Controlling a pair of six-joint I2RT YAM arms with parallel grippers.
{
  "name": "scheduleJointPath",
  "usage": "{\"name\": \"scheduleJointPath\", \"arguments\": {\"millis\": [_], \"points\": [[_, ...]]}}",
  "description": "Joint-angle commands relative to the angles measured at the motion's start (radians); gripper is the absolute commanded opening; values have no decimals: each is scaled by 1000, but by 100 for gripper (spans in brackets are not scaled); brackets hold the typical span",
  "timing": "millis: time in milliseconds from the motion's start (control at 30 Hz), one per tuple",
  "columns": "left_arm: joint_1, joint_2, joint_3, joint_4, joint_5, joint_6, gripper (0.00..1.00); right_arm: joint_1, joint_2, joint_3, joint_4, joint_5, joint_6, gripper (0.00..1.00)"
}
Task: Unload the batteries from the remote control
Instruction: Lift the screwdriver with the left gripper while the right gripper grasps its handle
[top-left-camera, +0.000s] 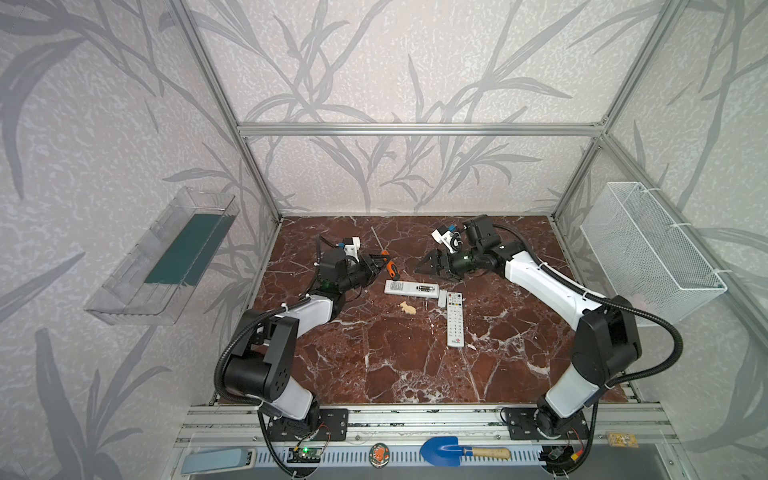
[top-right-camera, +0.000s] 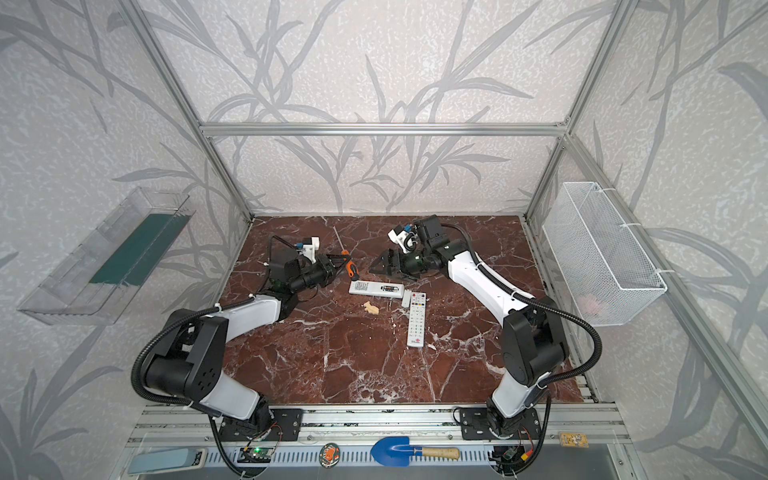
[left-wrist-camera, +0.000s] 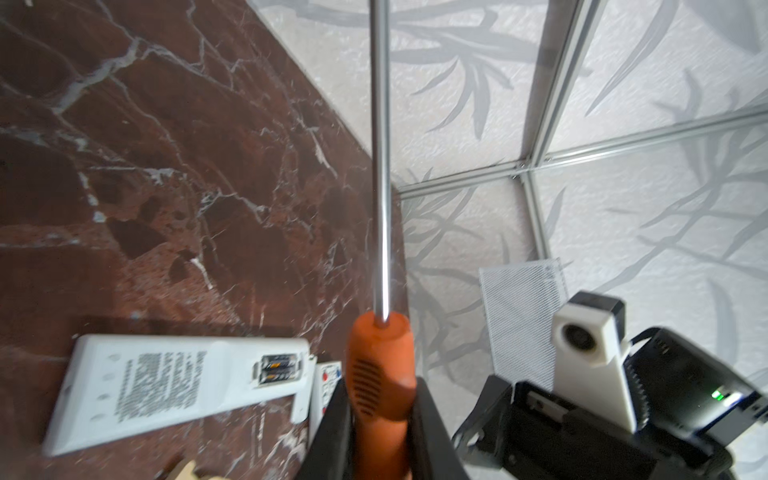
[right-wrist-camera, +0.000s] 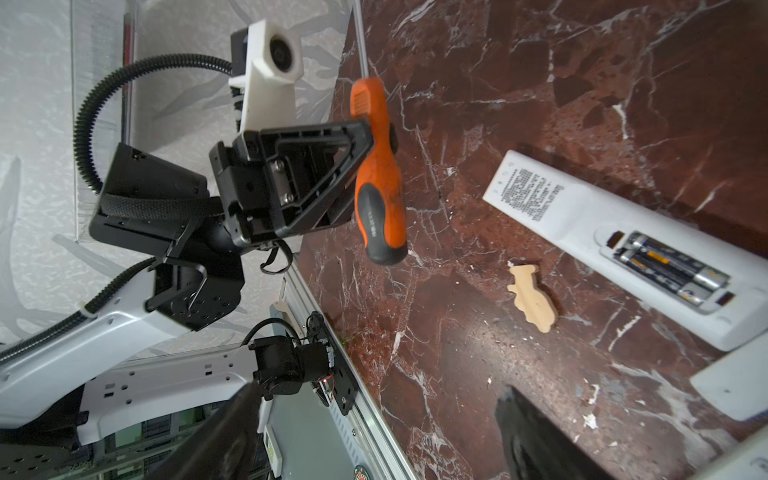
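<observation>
Two claws: left claw (top-left-camera: 379, 264) clamps the orange screwdriver (top-left-camera: 393, 272), right claw (top-left-camera: 424, 264) gapes wide in air.

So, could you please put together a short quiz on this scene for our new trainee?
1. True or false: the batteries are already out of the face-down remote.
2. What does the left gripper hold? A) a battery B) the orange screwdriver C) the face-down remote
3. Fill in: the gripper with open jaws and nothing in it is the ____ one.

Key
1. False: both cells lie in the open compartment.
2. B: it is shut on the handle.
3. Right: the right gripper has its jaws apart and holds nothing.
</observation>
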Motion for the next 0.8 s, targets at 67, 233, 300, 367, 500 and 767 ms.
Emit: {"name": "scheduleJointPath", "arguments": {"millis": [67,233,300,367,500,767], "points": [[-59,1,40,178,-50,-159,12,40,-1,-3,69,-24,40,85],[-102,14,88,113,-51,-143,12,51,16,28,55,-8,24,80],[-115,18,93,115,-52,-151,12,51,47,41,52,-6,20,79],[-124,20,98,115,-51,-157,12,51,61,56,43,-5,13,77],[-136,20,103,99,-42,-152,12,52,80,75,46,7,19,69],[-136,23,103,79,-10,-152,12,52,115,113,45,47,34,52]]}}
